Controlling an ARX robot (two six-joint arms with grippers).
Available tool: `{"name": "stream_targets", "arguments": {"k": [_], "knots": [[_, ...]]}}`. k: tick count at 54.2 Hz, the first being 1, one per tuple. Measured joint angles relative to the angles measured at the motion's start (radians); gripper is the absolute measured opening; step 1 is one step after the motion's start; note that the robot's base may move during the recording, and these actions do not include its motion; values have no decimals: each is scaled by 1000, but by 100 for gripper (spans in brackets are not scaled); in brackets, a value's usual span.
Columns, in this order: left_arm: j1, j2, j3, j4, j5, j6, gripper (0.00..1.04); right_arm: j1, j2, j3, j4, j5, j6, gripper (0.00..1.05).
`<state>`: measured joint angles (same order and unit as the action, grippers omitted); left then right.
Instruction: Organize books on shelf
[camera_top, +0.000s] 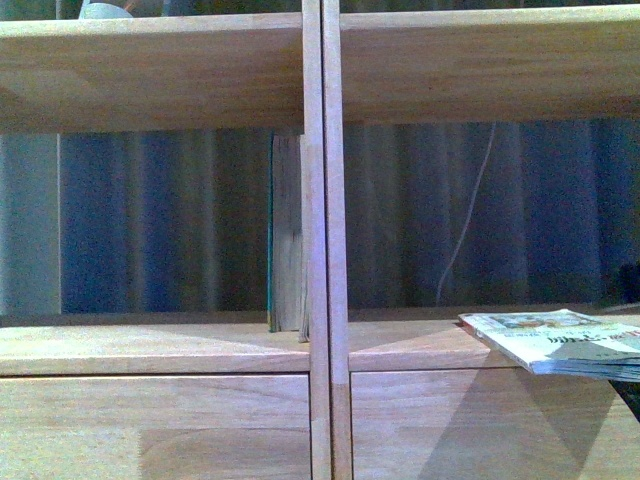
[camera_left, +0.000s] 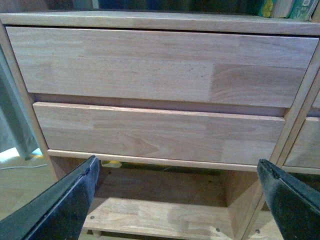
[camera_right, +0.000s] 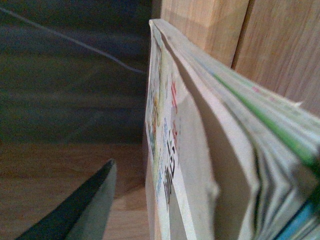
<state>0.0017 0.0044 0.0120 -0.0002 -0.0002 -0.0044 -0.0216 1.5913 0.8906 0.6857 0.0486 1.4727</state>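
Note:
The light-wood shelf (camera_top: 150, 345) fills the front view. A teal book (camera_top: 286, 235) stands upright in the left compartment, against the centre divider (camera_top: 325, 230). A thin softcover (camera_top: 555, 342) with a pale printed cover lies flat on the right compartment's board, jutting over its front edge. In the right wrist view this softcover (camera_right: 200, 160) shows very close, its pages fanned, inside my open right gripper (camera_right: 185, 170). Only one finger (camera_right: 82, 207) shows beside the cover; the other is hidden. My left gripper (camera_left: 177, 172) is open and empty, low before the shelf's two drawer fronts (camera_left: 150, 65).
A dark curtain (camera_top: 160, 220) and a thin white cable (camera_top: 465, 220) hang behind the open compartments. Book spines (camera_left: 287, 7) stand above the drawers in the left wrist view. Below the drawers are a base board (camera_left: 155, 215) and floor.

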Motion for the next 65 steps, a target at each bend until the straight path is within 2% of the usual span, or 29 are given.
{"name": "stream_targets", "arguments": {"k": [5, 11, 16, 19, 21, 32, 42, 43, 44, 45, 47, 49, 53, 58, 65], "knots": [[0, 0, 0, 0, 0, 0, 97, -10, 0, -8, 0, -6, 6, 59], [0, 0, 0, 0, 0, 0, 97, -17, 0, -22, 0, -11, 6, 37], [0, 0, 0, 0, 0, 0, 97, -18, -1, -27, 0, -15, 6, 25], [0, 0, 0, 0, 0, 0, 97, -18, -11, -27, 5, -18, 6, 12], [0, 0, 0, 0, 0, 0, 97, -18, -16, -28, 6, -18, 6, 8], [0, 0, 0, 0, 0, 0, 97, -15, -41, -46, 17, -32, 9, 7], [2, 1, 0, 0, 11, 0, 97, -20, -102, -68, 36, -88, 13, 7], [8, 7, 1, -1, 39, 1, 97, -21, -106, -69, 37, -93, 13, 7], [37, 30, 6, 0, 142, 8, 97, -23, -113, -71, 41, -103, 15, 7], [55, 43, 10, 1, 196, 9, 97, -25, -116, -72, 43, -108, 16, 7], [142, 129, 29, 29, 414, 29, 97, -32, -130, -76, 48, -121, 18, 7], [207, 209, 42, 72, 565, 27, 97, -37, -141, -80, 54, -129, 22, 7], [315, 354, 73, 177, 787, 16, 97, -53, -159, -87, 65, -161, 29, 7], [404, 537, 137, 338, 958, -19, 97, -84, -180, -103, 79, -178, 40, 7], [470, 782, 255, 571, 967, -119, 97, -125, -227, -148, 138, -243, 56, 7]]}}
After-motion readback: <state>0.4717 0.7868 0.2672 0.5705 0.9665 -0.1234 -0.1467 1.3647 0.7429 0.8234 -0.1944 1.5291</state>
